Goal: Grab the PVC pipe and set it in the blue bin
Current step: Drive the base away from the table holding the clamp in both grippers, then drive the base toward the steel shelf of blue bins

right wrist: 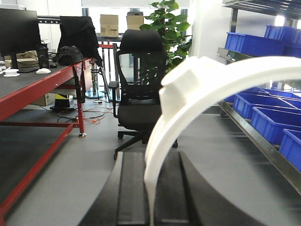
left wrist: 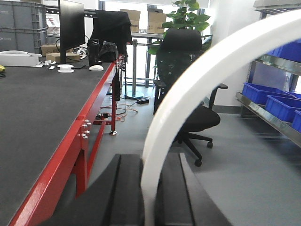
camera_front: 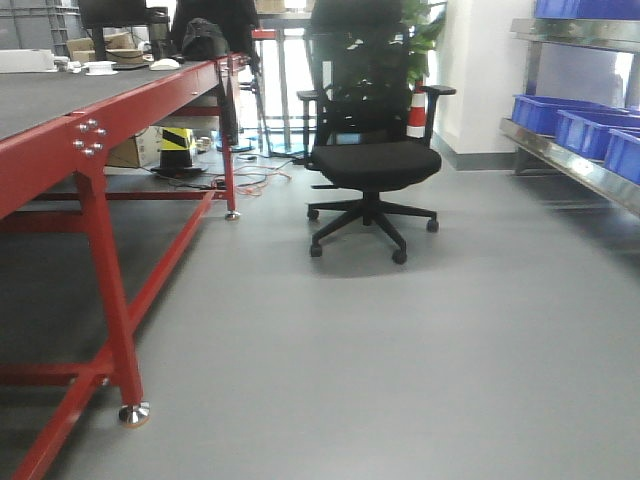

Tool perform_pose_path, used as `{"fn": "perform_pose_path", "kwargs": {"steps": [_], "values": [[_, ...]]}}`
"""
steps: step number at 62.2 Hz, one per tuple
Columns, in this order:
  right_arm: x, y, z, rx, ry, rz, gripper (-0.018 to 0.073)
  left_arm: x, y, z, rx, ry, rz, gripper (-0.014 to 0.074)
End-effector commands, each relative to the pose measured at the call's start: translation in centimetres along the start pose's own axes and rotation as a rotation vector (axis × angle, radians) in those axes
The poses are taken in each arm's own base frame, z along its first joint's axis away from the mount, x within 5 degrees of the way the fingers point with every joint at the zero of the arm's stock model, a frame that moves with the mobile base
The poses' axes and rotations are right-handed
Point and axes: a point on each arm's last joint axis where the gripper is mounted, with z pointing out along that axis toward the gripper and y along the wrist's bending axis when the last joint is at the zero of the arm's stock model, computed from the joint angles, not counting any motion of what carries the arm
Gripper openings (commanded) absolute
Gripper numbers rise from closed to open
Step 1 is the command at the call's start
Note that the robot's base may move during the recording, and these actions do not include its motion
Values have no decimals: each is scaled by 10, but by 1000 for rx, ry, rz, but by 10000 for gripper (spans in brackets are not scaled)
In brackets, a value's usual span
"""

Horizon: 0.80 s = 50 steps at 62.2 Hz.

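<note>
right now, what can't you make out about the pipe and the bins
Left wrist view: the PVC pipe runs off the right edge, far end cut off.
Right wrist view: the collared pipe does too; same pipe or another, cannot tell.
Front view: blue bins cropped by the right edge, insides hidden by their walls.

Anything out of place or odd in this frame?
Nothing is spilled or broken. The black office chair stands loose in the aisle between the red table and the blue bins, and cables lie tangled on the floor near the table leg. The left pincer and right pincer each grip a curved white pipe.
</note>
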Motion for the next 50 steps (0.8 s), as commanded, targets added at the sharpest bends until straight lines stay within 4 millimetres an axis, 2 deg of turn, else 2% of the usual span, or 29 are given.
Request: {"fn": "perform_pose_path", "kwargs": {"steps": [1,50], "values": [[-2,0,-1,7,-21,-13,-168,-5,0,-2,6,-37,-5,-111],[-2,0,-1,7,-21,-13,-168,-5,-1,-2,6,-40,-5,-111]]}}
